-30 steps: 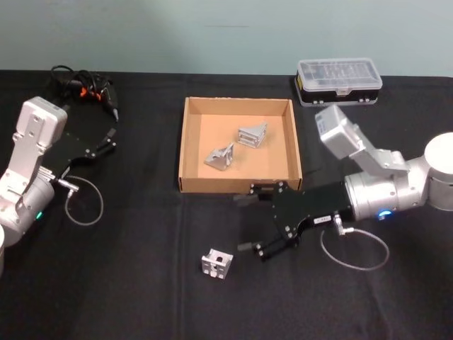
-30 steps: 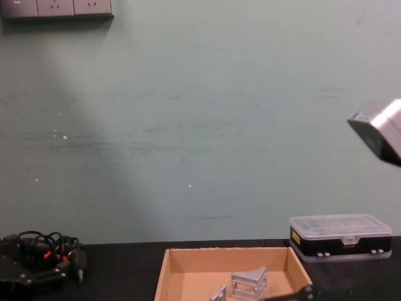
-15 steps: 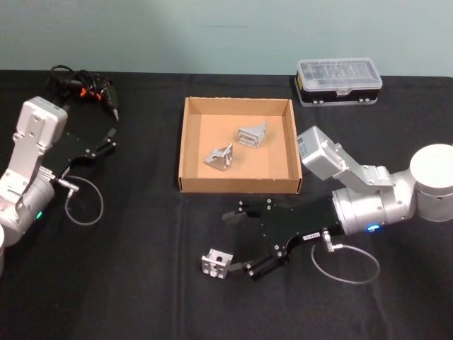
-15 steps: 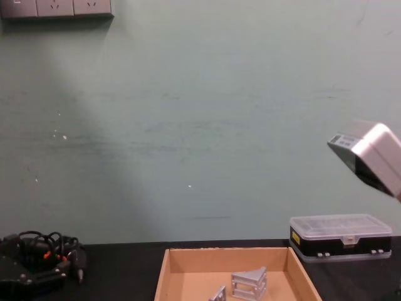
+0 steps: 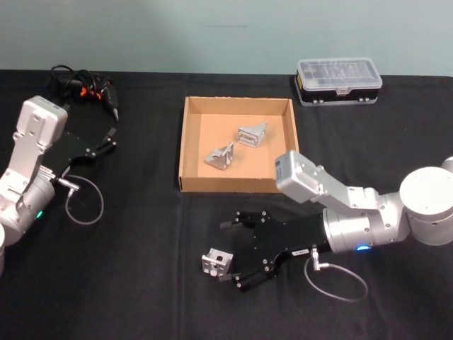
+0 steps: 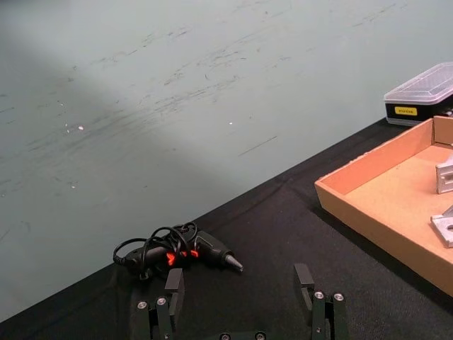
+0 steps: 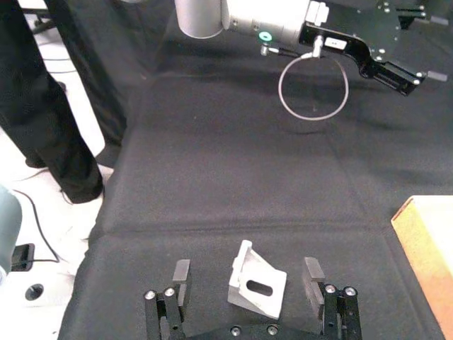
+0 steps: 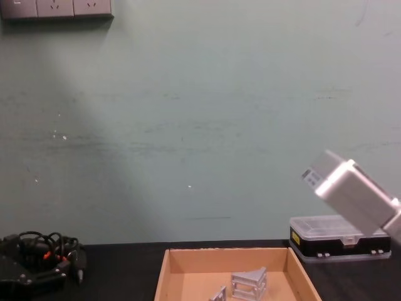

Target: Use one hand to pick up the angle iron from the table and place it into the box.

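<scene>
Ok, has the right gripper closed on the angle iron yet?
No, the right gripper is open, the angle iron sitting free between its fingers.

My right hand (image 5: 233,255) is a flat black plate with slim black fingers (image 7: 180,273) dotted with silver screws. It sits on a round silver-grey forearm (image 5: 368,227) carrying a boxy grey module (image 5: 301,177), a small blue light and a thin grey cable loop (image 5: 367,280). My left hand (image 5: 107,140) matches it.
</scene>
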Motion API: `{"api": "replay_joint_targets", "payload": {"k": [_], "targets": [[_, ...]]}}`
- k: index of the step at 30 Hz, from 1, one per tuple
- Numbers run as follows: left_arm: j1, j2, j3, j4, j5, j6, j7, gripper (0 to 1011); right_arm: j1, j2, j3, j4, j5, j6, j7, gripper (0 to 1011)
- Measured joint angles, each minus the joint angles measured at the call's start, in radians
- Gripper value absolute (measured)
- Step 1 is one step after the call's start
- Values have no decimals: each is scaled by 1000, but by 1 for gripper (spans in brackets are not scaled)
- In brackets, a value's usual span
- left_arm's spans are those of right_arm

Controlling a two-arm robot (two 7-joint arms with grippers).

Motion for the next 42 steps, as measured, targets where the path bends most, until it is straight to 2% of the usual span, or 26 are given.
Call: {"api": "replay_joint_targets", "payload": {"k": [7, 11, 15, 21, 34, 42], "targets": [[0, 0, 0, 0, 0, 0, 0, 1011, -18, -9, -4, -20, -29, 36, -41, 1000], [0, 0, 0, 0, 0, 0, 0, 1011, -21, -27, -6, -12, -48, 51, -58, 1000], [0, 0, 0, 0, 0, 0, 0, 1011, -19, -43, -10, 4, -58, 64, -60, 1000], [0, 0, 0, 0, 0, 0, 0, 1011, -2, -70, -24, 33, -65, 112, -45, 1000], [0, 0, 0, 0, 0, 0, 0, 1011, 15, -99, -36, 71, -73, 122, -31, 1000], [0, 0, 0, 0, 0, 0, 0, 1011, 14, -97, -36, 69, -73, 121, -30, 1000]]}}
